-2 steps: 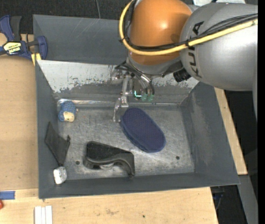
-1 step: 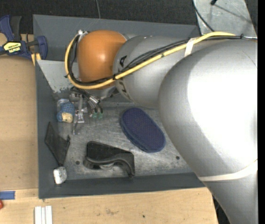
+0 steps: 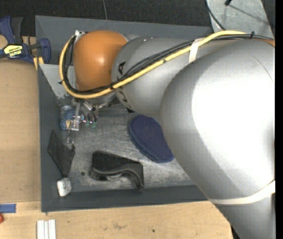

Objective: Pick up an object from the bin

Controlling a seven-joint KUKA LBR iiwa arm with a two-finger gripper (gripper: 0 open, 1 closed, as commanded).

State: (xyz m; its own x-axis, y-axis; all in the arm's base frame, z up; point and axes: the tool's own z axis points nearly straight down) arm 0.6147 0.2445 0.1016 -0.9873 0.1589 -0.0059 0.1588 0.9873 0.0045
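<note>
Bin floor: speckled grey metal inside the bin (image 3: pixel 131 197), with sloping grey walls on the left, rear and front; the arm covers the right side.
Arm: the big silver arm (image 3: pixel 216 123) comes in from the bin's right and overhangs its right half and rear.
Wrist: an orange cover (image 3: pixel 96 56) hangs over the bin's rear left, with a yellow cable (image 3: pixel 146 68) looped round it.
Tool: the tool (image 3: pixel 80 118) points down under the orange cover, close to the bin's left wall at mid depth. I cannot tell whether it is open or closed, or whether it has hold of anything.
Nearest thing: a small clear bluish thing (image 3: pixel 66 117) lies just left of the tool, between it and the bin's left wall. Contact cannot be told.
Left edge: a flat black wedge-shaped piece (image 3: pixel 60 152) lies along the bin's left wall, just in front of the tool.
Front-left corner: a small whitish stub (image 3: pixel 64 186) sits at the foot of the bin's walls.
Front edge: a black curved piece (image 3: pixel 116 169) lies near the bin's front wall, apart from the wedge.
Middle: a dark blue oval pad (image 3: pixel 150 137) lies at the bin's centre, its right edge under the arm.
Open room: bare floor shows in the bin's left half, between tool, wedge, curved piece and pad.
</note>
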